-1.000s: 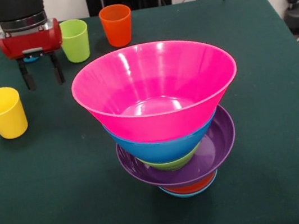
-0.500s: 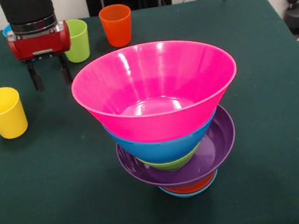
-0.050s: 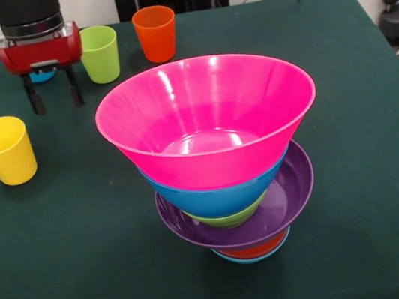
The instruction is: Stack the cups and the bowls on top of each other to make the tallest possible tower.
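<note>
Green table (image 3: 384, 166) carries the tower (image 3: 225, 191) mid-table, pink bowl (image 3: 207, 118) on top over blue, green, purple, orange, light-blue bowls, yellow cup (image 3: 4, 150), green cup (image 3: 100, 53), orange cup (image 3: 155, 33) apart, gripper (image 3: 54, 93) open, empty, hovering beside green cup.

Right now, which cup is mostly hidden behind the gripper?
The blue cup; only a sliver shows behind the gripper. The yellow, green and orange cups stand in plain view.
</note>
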